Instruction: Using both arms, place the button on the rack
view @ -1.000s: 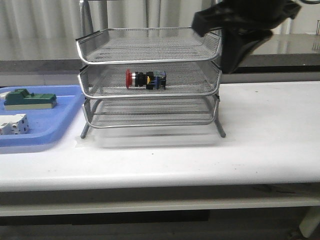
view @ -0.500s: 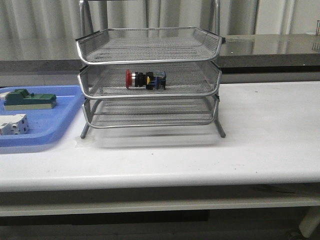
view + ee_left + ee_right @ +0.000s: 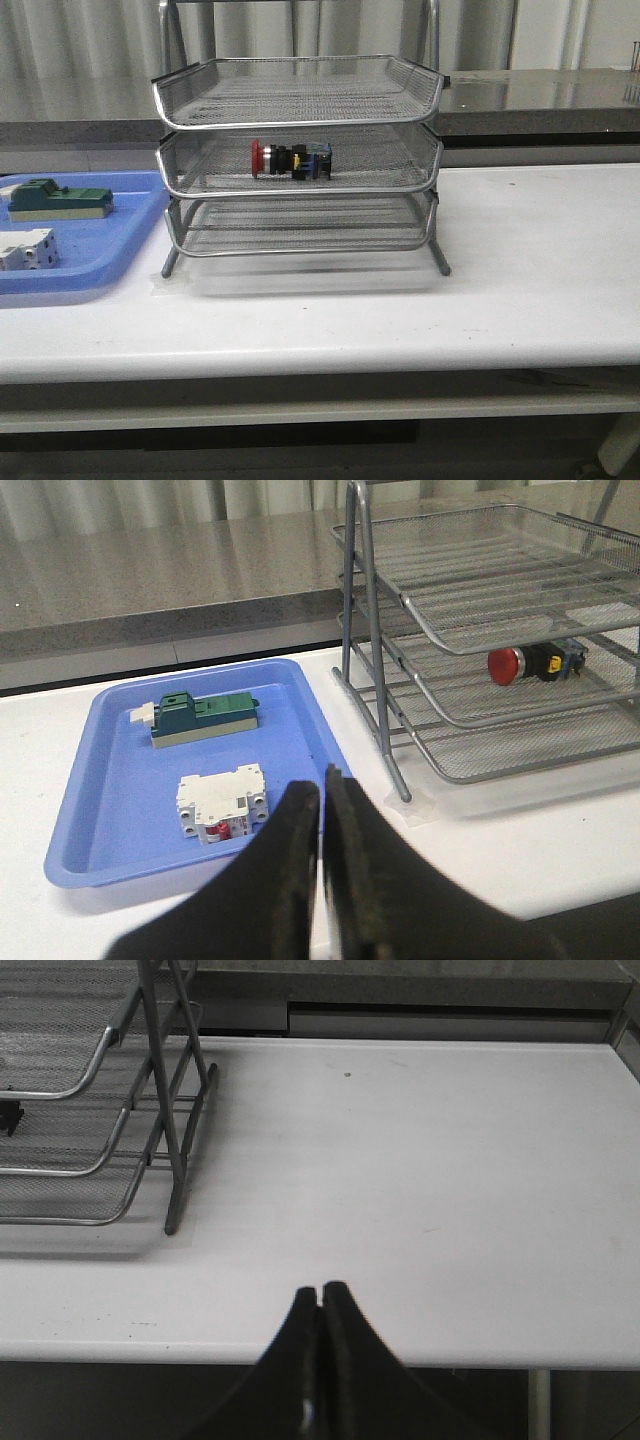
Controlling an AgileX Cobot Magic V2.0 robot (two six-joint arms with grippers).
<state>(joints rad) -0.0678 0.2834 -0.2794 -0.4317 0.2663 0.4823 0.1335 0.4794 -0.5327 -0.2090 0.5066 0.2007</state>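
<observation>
The button (image 3: pixel 290 159), with red head, black body and blue-and-yellow rear block, lies on its side on the middle tier of the silver wire-mesh rack (image 3: pixel 300 100). It also shows in the left wrist view (image 3: pixel 535 662), inside the rack (image 3: pixel 480 570). My left gripper (image 3: pixel 322 782) is shut and empty, held back near the front edge of the blue tray. My right gripper (image 3: pixel 320 1292) is shut and empty, above the table's front edge, apart from the rack (image 3: pixel 60 1090). Neither arm shows in the front view.
A flat blue tray (image 3: pixel 90 270) sits left of the rack with a green block (image 3: pixel 58 198) and a white breaker-like block (image 3: pixel 25 248); both show in the left wrist view, green block (image 3: pixel 205 715), white block (image 3: pixel 222 802). A grey counter runs behind the table.
Earlier the right arm hung at the top right of the front view beside the rack's upper tier. It has pulled out of that view. The button has not moved.
</observation>
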